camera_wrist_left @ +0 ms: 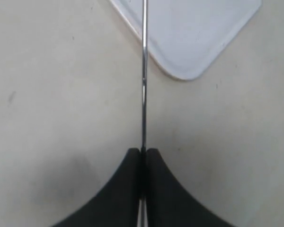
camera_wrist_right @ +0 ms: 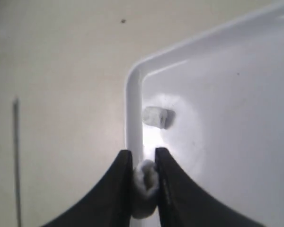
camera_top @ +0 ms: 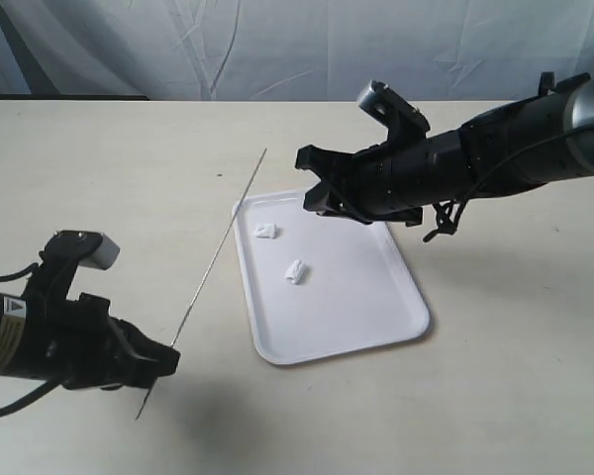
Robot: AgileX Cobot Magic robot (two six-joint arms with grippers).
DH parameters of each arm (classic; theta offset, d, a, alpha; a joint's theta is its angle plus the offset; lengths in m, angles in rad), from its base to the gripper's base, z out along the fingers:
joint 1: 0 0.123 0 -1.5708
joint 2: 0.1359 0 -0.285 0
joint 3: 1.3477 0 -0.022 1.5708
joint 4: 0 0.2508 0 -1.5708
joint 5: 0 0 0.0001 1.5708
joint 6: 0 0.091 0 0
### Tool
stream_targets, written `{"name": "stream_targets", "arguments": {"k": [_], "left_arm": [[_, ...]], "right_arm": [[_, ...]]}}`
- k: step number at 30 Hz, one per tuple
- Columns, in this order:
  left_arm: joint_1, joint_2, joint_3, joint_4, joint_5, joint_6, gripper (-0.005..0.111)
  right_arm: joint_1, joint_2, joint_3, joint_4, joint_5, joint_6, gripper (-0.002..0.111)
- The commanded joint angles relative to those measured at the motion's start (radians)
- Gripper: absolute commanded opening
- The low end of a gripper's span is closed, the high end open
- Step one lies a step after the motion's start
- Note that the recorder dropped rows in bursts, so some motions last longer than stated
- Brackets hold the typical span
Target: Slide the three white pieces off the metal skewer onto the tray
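Observation:
My left gripper (camera_top: 163,361) (camera_wrist_left: 143,151) is shut on the lower end of the metal skewer (camera_top: 218,252) (camera_wrist_left: 144,71). The bare skewer slants up and away past the tray's left side. The white tray (camera_top: 356,307) (camera_wrist_right: 134,94) lies in the middle of the table. Two white pieces rest on it, one near its far left corner (camera_top: 266,232) (camera_wrist_right: 157,116) and one nearer the centre (camera_top: 296,271). My right gripper (camera_top: 312,185) (camera_wrist_right: 144,165) hovers over the tray's far end, shut on the third white piece (camera_wrist_right: 146,177).
The beige table (camera_top: 475,396) stretches around the tray, with a pale cloth backdrop (camera_top: 277,45) behind it. In the right wrist view the skewer (camera_wrist_right: 16,156) shows as a thin line left of the tray rim.

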Motion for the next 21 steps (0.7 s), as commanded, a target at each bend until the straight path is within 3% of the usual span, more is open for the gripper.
{"name": "stream_targets", "arguments": {"k": [1,9,14,21], "left_arm": [[-0.002,0.013,-0.093,0.090,0.004,-0.140,0.000],[-0.002,0.118,-0.260,0.090,-0.061,-0.167,0.000],[-0.007,0.181,-0.357,0.090,-0.098,-0.180,0.000],[-0.084,0.331,-0.499,0.090,-0.088,-0.214,0.000]], "right_arm": [[-0.004,0.001,0.041,-0.027,-0.009,0.004,0.017],[-0.004,0.001,0.059,-0.036,-0.003,0.004,0.019],[-0.004,0.001,0.059,-0.038,-0.007,0.011,0.048],[-0.004,-0.007,0.059,-0.064,0.099,0.015,0.043]]}}
